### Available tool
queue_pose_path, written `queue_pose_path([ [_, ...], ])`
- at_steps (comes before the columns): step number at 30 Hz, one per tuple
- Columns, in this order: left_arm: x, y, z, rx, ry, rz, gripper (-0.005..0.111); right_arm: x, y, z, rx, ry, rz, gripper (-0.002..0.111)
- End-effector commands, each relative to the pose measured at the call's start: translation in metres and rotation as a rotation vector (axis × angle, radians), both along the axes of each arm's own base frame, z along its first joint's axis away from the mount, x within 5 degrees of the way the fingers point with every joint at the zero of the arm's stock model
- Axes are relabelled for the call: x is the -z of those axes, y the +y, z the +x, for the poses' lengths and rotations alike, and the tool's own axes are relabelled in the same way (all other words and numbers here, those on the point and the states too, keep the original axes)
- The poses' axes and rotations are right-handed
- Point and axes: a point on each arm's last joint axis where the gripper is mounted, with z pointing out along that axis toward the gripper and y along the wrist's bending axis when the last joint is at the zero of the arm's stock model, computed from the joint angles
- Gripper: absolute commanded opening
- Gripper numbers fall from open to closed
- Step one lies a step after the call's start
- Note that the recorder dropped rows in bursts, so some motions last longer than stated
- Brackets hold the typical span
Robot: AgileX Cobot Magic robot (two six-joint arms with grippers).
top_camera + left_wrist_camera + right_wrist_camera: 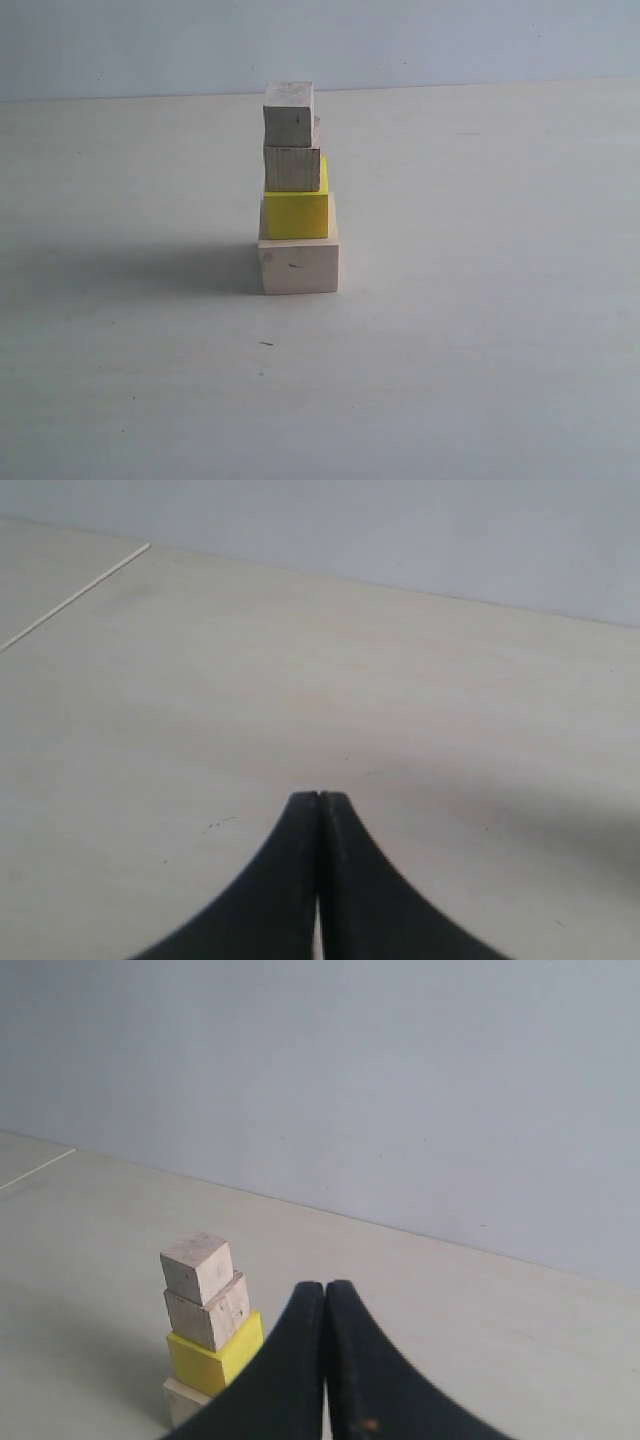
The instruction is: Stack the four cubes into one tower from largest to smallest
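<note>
Standing finished on the table [480, 350]: the tower [297, 190], big pale cube [298, 258] lowest, tiniest cube [289, 115] on top; left gripper [319, 798] and right gripper [325, 1288] pinched closed, holding nothing; likely nothing left but keeping clear.

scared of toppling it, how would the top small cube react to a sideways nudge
The smallest cube looks like rigid, flat-faced wood, so it would probably slide, not roll. It nearly covers the brownish cube beneath, so a short slide might tip it off.
</note>
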Motion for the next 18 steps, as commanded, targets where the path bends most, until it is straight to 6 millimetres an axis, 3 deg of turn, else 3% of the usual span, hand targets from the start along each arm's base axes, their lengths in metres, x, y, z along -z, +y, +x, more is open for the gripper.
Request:
queue_pose_path([
  [1,-0.0009,-0.0036,0.0001,0.056,-0.019,0.044,0.0,0.0007,-0.0005,-0.0007,0.002,-0.007,-0.001,0.0],
  [18,0.0001,-0.0074,-0.004,0.126,-0.025,0.081,0.0,0.0007,-0.0005,-0.0007,0.003,-0.007,-0.001,0.0],
])
